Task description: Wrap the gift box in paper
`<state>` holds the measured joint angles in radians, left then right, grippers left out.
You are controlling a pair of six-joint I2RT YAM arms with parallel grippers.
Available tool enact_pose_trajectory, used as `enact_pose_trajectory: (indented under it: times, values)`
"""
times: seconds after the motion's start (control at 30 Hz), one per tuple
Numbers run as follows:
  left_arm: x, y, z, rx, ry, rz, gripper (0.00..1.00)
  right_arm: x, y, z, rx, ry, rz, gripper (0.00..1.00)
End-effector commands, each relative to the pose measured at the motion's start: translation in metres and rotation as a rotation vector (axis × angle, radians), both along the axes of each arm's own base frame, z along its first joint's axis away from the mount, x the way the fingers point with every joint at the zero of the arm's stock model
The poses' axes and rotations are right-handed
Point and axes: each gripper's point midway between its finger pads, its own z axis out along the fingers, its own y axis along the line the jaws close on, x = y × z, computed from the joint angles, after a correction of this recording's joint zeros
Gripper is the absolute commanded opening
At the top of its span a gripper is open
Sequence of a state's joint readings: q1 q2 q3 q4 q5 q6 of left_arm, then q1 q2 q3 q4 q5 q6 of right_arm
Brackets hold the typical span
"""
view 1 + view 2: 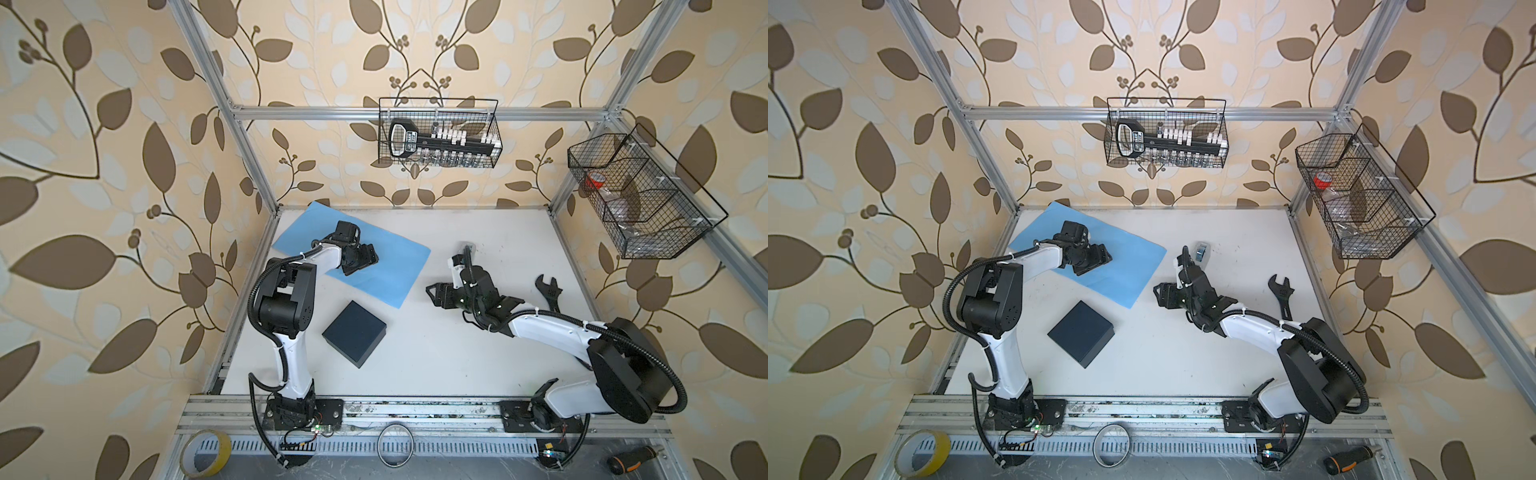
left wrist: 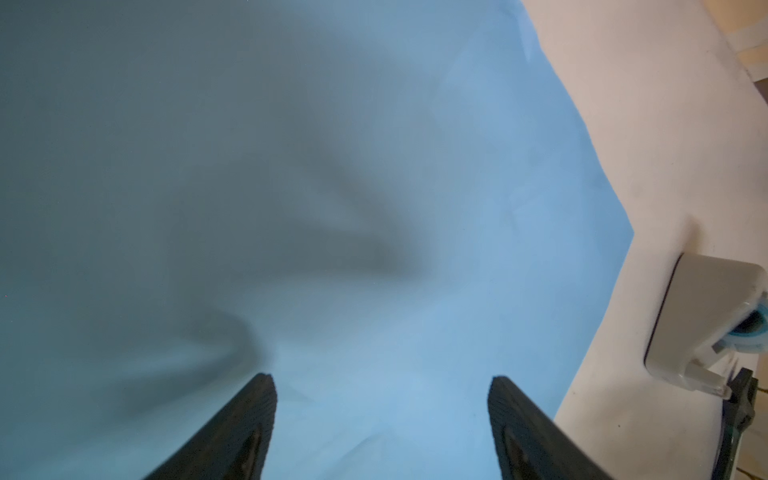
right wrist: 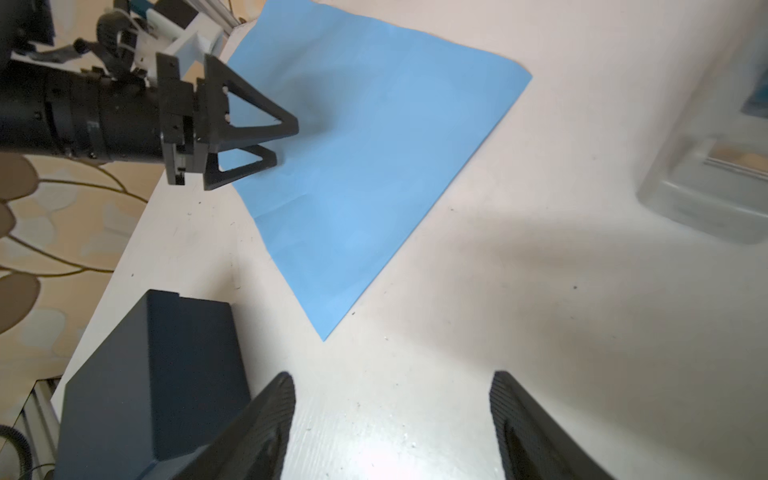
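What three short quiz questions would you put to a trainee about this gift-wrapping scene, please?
1. True or false: the gift box already lies on the paper.
2. The left gripper is positioned over: A the paper; B the gift box; C neither.
3. What do the jaws of the right gripper hold?
Key: 1 false, the box sits on the bare table beside the sheet; 2 A; 3 nothing, they stand open.

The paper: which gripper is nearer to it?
Left. The left gripper is directly above the paper, jaws open; the right gripper, also open, is over the table beyond the paper's edge.
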<state>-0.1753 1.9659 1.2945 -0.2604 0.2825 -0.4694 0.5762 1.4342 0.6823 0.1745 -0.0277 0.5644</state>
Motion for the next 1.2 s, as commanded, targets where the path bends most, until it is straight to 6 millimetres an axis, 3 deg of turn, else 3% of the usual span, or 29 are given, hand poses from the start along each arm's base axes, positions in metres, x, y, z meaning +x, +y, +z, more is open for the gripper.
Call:
enact_pose_trajectory:
  times: [0.0, 0.23, 0.4, 0.47, 0.6, 0.8, 0.9, 1.17]
  values:
    - [-0.003, -0.012, 0.001, -0.030, -0.004, -0.064, 0.82, 0.001, -0.021, -0.016, -0.021, 0.042, -0.038, 0.75]
    - [-0.037, -0.052, -0.019, -0.099, 0.030, -0.140, 0.80, 0.014, -0.063, -0.006, -0.004, 0.024, -0.119, 0.73]
    - [-0.076, -0.101, -0.010, -0.151, 0.019, -0.246, 0.80, 0.019, -0.091, 0.001, 0.015, 0.005, -0.187, 0.73]
    - [-0.088, -0.110, -0.003, -0.144, 0.009, -0.274, 0.81, 0.021, -0.094, 0.005, 0.020, -0.004, -0.196, 0.73]
    - [-0.096, -0.106, 0.015, -0.122, -0.031, -0.283, 0.81, 0.021, -0.088, 0.003, 0.031, -0.010, -0.198, 0.73]
    - [-0.083, -0.076, 0.041, 0.052, -0.144, -0.233, 0.83, 0.027, -0.061, -0.021, -0.013, 0.032, -0.163, 0.72]
    - [-0.073, -0.070, 0.043, 0.084, -0.160, -0.204, 0.85, 0.038, -0.062, -0.027, -0.032, 0.040, -0.176, 0.72]
    - [-0.055, -0.081, 0.029, 0.076, -0.126, -0.210, 0.87, 0.079, -0.060, -0.046, 0.010, 0.079, -0.187, 0.67]
